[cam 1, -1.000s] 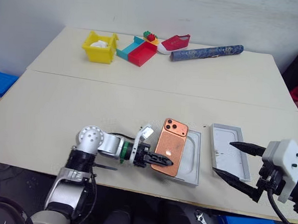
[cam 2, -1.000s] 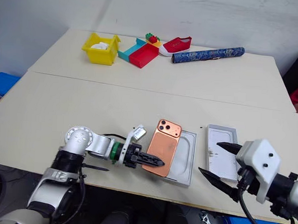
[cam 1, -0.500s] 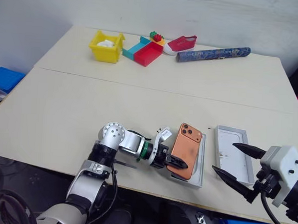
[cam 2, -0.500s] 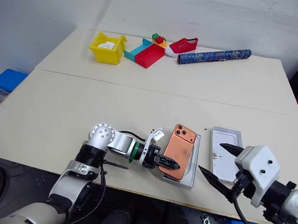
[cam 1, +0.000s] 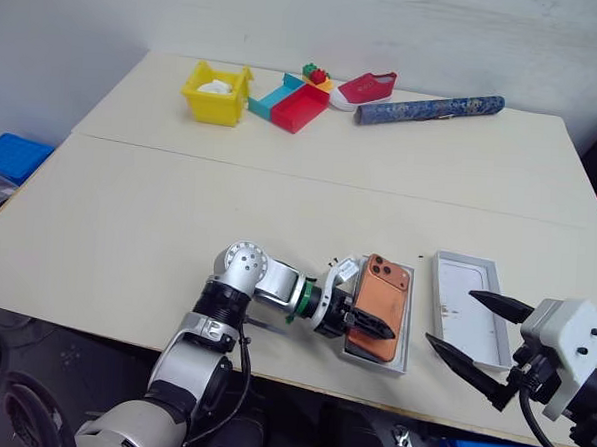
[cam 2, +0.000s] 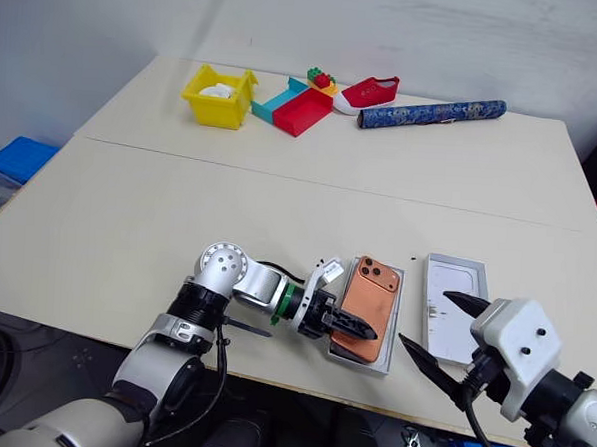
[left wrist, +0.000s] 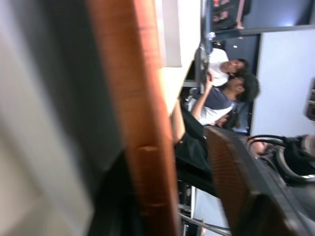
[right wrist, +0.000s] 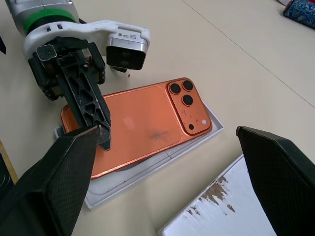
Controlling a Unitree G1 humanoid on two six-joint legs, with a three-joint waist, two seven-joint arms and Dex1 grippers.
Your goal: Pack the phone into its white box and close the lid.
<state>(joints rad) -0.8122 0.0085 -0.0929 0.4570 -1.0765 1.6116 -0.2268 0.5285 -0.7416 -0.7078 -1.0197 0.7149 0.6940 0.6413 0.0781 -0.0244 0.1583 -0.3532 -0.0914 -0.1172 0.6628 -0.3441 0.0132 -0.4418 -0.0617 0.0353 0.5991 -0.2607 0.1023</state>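
The copper-orange phone [cam 1: 382, 306] lies back up over the white box [cam 1: 406, 324], its camera bump at the far end. It covers the box's floor; whether it is fully seated I cannot tell. My left gripper [cam 1: 360, 324] reaches in from the left at the phone's near end. One finger [right wrist: 88, 103] hangs above the phone's back, and the left wrist view shows a gap between a pad [left wrist: 236, 187] and the phone's edge [left wrist: 142, 123]. The lid [cam 1: 456, 282] lies inside up just right of the box. My right gripper [cam 1: 452, 317] hovers open over the lid's near end.
At the table's far side stand a yellow bin [cam 1: 215, 91], a red and teal bin [cam 1: 290, 103], toy bricks [cam 1: 311, 74], a red shoe [cam 1: 363, 87] and a blue patterned roll [cam 1: 430, 107]. The box and lid sit near the table's front edge. A person [left wrist: 221, 93] sits to the right of the table.
My left gripper has carried the phone to the right and set it down over the box, and its jaws have parted. The right gripper has stayed put. The camera has shifted.
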